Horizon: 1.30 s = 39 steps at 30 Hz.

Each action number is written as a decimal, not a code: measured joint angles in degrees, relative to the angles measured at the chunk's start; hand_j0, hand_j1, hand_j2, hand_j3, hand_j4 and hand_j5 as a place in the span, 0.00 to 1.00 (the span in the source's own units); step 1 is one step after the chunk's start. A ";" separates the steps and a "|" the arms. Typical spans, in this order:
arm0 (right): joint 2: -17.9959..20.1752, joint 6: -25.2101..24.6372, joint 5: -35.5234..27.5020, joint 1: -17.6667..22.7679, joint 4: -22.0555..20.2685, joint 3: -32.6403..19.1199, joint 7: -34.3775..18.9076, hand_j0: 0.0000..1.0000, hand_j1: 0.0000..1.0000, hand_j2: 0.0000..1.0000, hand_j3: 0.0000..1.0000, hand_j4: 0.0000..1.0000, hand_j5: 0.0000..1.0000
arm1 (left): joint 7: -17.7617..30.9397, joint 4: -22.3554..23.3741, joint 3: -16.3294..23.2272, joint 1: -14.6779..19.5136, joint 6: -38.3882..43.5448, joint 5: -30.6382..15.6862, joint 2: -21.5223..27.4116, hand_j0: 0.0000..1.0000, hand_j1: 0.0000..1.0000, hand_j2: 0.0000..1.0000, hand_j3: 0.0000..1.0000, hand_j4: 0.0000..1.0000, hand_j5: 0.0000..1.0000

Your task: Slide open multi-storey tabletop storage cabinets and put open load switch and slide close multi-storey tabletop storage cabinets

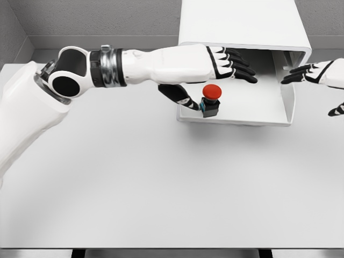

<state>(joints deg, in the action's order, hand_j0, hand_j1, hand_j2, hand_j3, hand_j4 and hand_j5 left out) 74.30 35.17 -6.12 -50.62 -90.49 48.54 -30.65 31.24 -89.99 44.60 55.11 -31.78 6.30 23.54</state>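
The load switch (210, 100), a black box with a red mushroom button, stands upright in the front left corner of the slid-out white drawer (236, 121). The drawer sticks out of the white storage cabinet (242, 21) at the back of the table. My left hand (224, 85) hovers over the drawer, open, fingers stretched to the right above the switch; its thumb tip sits against the switch's left side. My right hand (312, 90) is open at the drawer's right wall, fingers pointing left.
The white table (161, 183) stretches wide in front of the drawer. My left forearm crosses above the table's back left part. The grey wall stands behind the cabinet.
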 measured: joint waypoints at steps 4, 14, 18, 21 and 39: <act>0.09 0.00 -0.08 -0.09 -0.17 -1.18 0.52 1.00 1.00 1.00 1.00 1.00 1.00 | 0.00 -0.65 0.00 0.00 0.00 -0.65 0.64 1.00 1.00 1.00 1.00 1.00 1.00; -0.40 -0.02 -0.30 0.09 -4.29 -1.38 4.62 1.00 1.00 1.00 1.00 1.00 1.00 | 0.35 -8.43 0.09 -0.79 -0.35 -16.31 15.80 1.00 1.00 1.00 1.00 1.00 1.00; -1.59 -0.02 -0.26 1.85 -4.78 -1.24 5.77 1.00 1.00 1.00 1.00 1.00 1.00 | 0.35 -10.28 0.08 -1.67 -0.42 -20.21 21.70 1.00 1.00 1.00 1.00 1.00 1.00; -2.43 -0.03 -0.26 2.64 -4.89 -1.20 6.04 1.00 1.00 1.00 1.00 1.00 1.00 | 0.35 -10.69 0.14 -2.46 -0.12 -21.32 23.46 1.00 1.00 1.00 1.00 1.00 1.00; -5.13 -0.04 -0.25 6.42 -4.96 -1.15 7.66 1.00 1.00 1.00 1.00 1.00 1.00 | 0.35 -10.94 0.13 -4.66 0.07 -21.90 27.99 1.00 1.00 1.00 1.00 1.00 1.00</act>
<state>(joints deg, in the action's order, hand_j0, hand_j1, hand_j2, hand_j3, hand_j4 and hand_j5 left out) 69.17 35.13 -6.37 -44.21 -95.45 47.39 -23.00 31.59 -100.93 44.73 50.45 -31.71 -15.60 51.54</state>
